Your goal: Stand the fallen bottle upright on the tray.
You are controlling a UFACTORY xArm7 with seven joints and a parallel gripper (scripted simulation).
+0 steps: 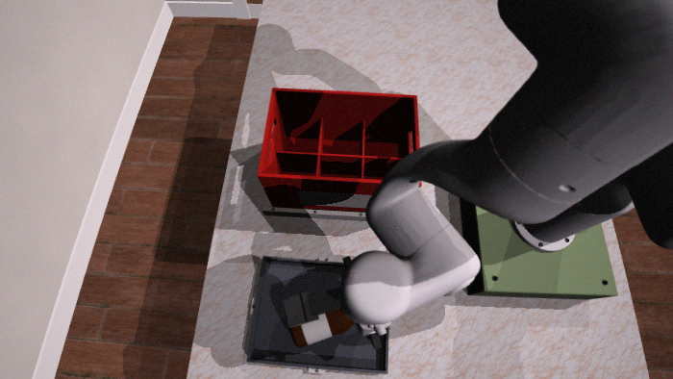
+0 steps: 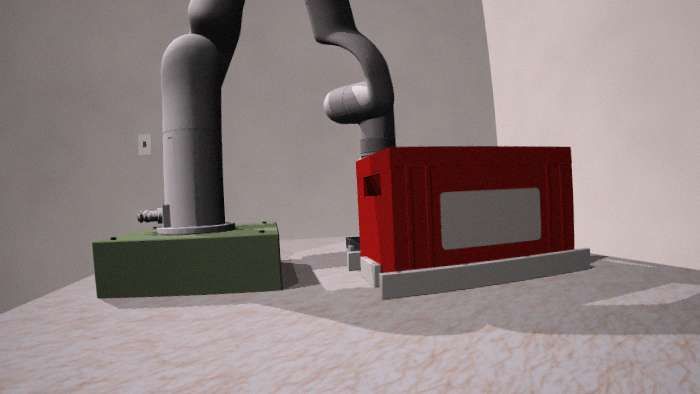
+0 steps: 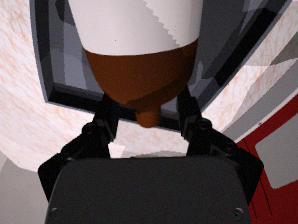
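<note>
The brown bottle [image 1: 340, 322] [image 3: 140, 75] with a white label lies on its side in the dark grey tray [image 1: 267, 337] [image 3: 62, 75], its neck toward the tray's right side in the top view. My gripper [image 3: 147, 96] is open. In the wrist view its fingers stand on either side of the bottle's neck and shoulder, with gaps showing at the neck. In the top view the arm hides most of the gripper and the neck. The red crate [image 1: 312, 179] [image 2: 415, 215] [image 3: 286, 130] stands upright and level beside the tray, with no bottle seen in its compartments.
Low grey strips [image 2: 480, 275] stand along the crate's foot. The green block [image 1: 553, 274] [image 2: 185, 270] under the arm's base stands to the right of the tray in the top view. The forearm hangs over the crate's near right corner there.
</note>
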